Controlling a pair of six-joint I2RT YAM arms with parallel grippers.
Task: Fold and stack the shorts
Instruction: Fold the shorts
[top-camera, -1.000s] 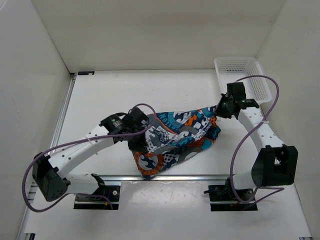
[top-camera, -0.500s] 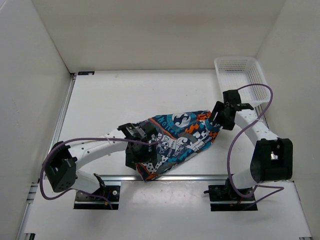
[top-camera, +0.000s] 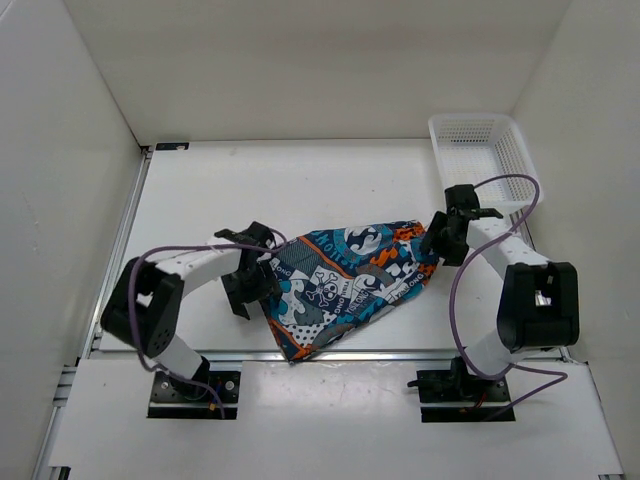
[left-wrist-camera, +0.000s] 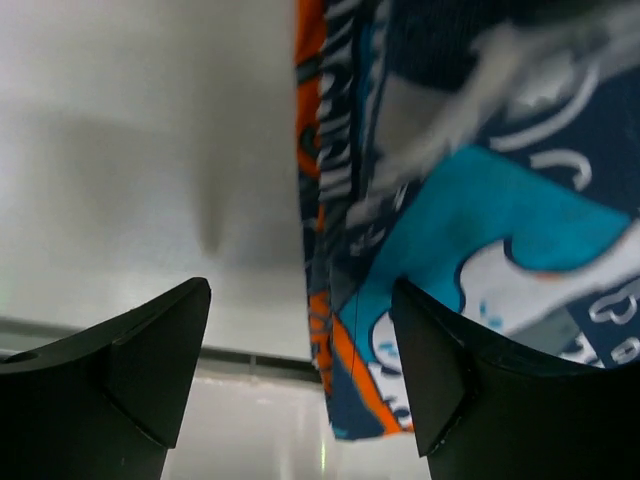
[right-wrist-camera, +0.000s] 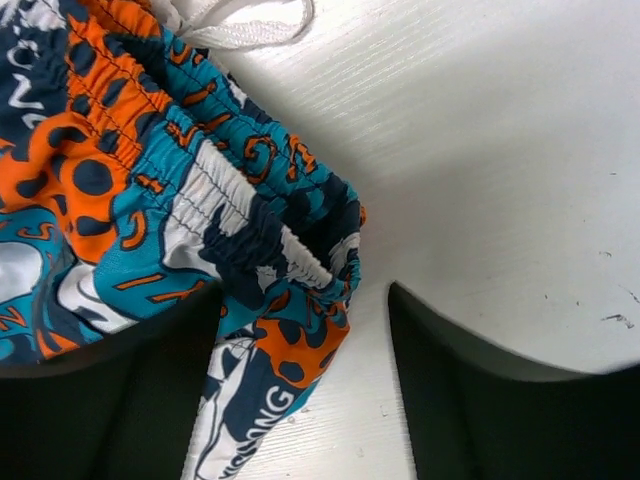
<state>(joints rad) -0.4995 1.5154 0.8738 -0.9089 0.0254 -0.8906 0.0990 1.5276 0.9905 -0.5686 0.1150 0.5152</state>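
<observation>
- The shorts (top-camera: 345, 285) are laid bunched on the table (top-camera: 200, 190), between the grippers.
- The left gripper (top-camera: 248, 290) is spread wide at their left edge.
- The right gripper (top-camera: 437, 240) is spread wide about the waistband corner, unclamped.

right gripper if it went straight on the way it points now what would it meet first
The shorts: their gathered waistband corner lies just ahead of the right gripper, between its open fingers. Most likely cloth first, then the table, though depth is unclear.
</observation>
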